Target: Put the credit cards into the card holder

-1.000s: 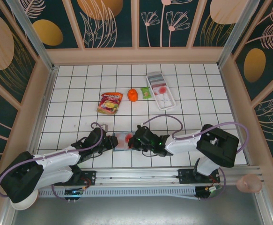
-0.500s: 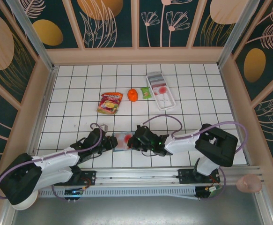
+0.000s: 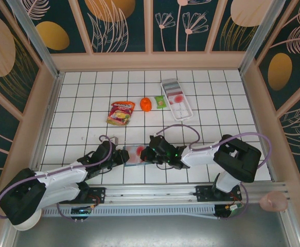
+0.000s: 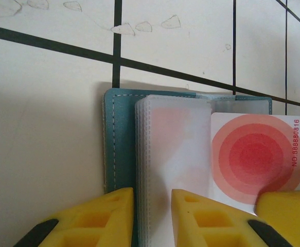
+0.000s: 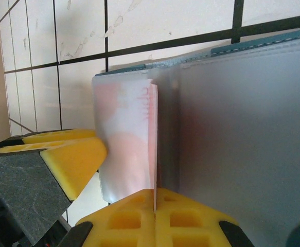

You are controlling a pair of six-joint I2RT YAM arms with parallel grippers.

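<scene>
Looking first at the card holder (image 3: 135,154), lying open on the white tiled counter (image 3: 77,134), teal cover downward and clear sleeves (image 4: 175,144) upward.

Holding the left hand part open at the left edge of the sleeve stack of the card holder, one yellow finger over the teal cover and one over the sleeves, the finger bases being cut off by the lower picture edge.

Pinching a credit card (image 4: 258,159) with the right hand (image 5: 155,206), fingers pressed together on the card's lower edge, just beside the sleeve stack, over the other half of the card holder. Showing red rings and a red number along one side in the left wrist view; one lower corner hiding behind a yellow finger. Appearing almost edge-on in the right wrist view, the print blurred and not readable. Not managing to tell: card already inside a sleeve, or only resting on top.

From above, seeing both black hands covering the two ends of the card holder, leaving only a pale pinkish patch between them.

Well behind the card holder, noticing a long white tray (image 3: 182,110) holding what is looking like more credit cards (image 3: 174,95), too small for counting. Also behind the card holder and well apart from it: a snack packet (image 3: 120,113), an orange thing (image 3: 146,104) and a small green packet (image 3: 161,102).
</scene>
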